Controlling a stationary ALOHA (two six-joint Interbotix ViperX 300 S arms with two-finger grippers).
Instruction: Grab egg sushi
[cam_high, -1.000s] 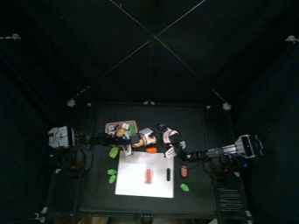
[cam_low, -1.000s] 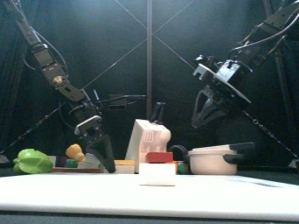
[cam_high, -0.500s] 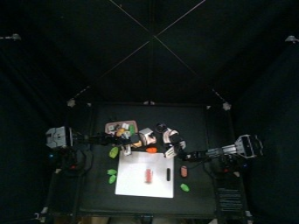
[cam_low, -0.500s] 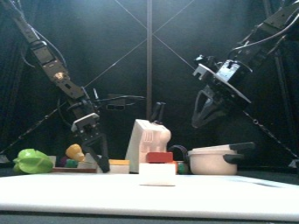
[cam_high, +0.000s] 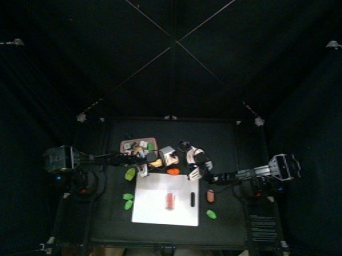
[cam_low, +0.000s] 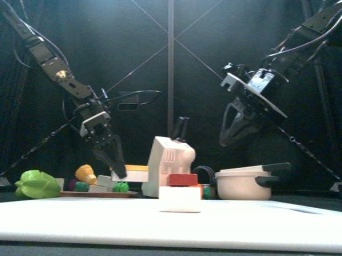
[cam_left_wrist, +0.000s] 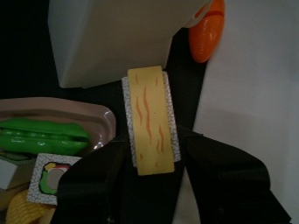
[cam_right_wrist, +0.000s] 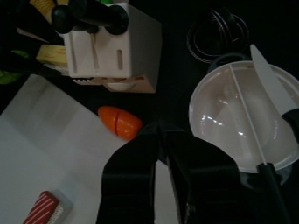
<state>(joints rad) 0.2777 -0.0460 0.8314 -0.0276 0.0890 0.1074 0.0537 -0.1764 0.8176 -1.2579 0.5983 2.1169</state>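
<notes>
Holding the egg sushi (cam_left_wrist: 151, 118) between its jaws, the left pincer (cam_left_wrist: 149, 162) hangs at ten o'clock above the desk (cam_low: 267, 215). Grabbing looks done. Right pincer (cam_right_wrist: 163, 171) rests partly open.

No readable text, label, brand, number or sign on anything in view. Small card (cam_left_wrist: 49, 175) seen from left wrist bears printed picture only; no letters legible on it.
</notes>
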